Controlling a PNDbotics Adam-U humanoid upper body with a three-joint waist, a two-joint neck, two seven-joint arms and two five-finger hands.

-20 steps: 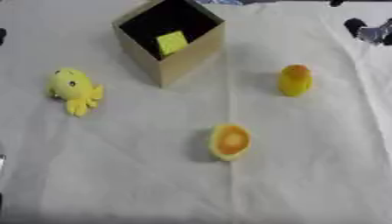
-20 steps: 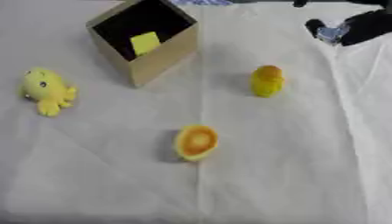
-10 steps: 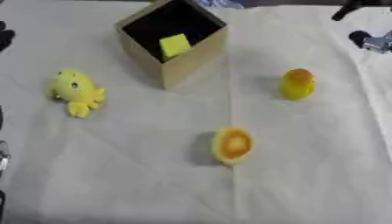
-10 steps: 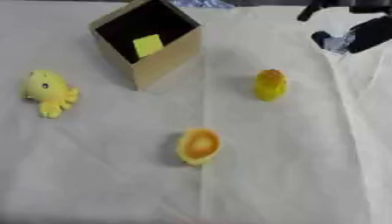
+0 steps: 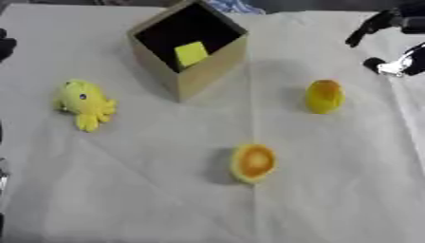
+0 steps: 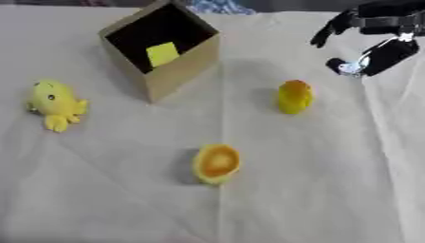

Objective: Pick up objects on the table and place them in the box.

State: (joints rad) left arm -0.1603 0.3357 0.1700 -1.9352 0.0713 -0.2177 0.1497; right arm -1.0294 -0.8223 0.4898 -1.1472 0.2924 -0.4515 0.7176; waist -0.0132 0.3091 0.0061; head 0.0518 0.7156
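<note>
The right hand (image 6: 369, 40) hangs at the far right with fingers (image 6: 330, 32) spread and nothing in them, the small yellow-orange fruit (image 6: 295, 96) lying just below and inboard of the fingertips, the cut half (image 6: 217, 163) further down the cloth and the plush (image 6: 54, 103) well off past the box (image 6: 162, 50), which already holds a yellow block (image 6: 162, 53). That fruit looks like a light, rigid, smooth toy that could roll or slip, so I would close across its middle from above. The left hand is only just visible at the left edge.
</note>
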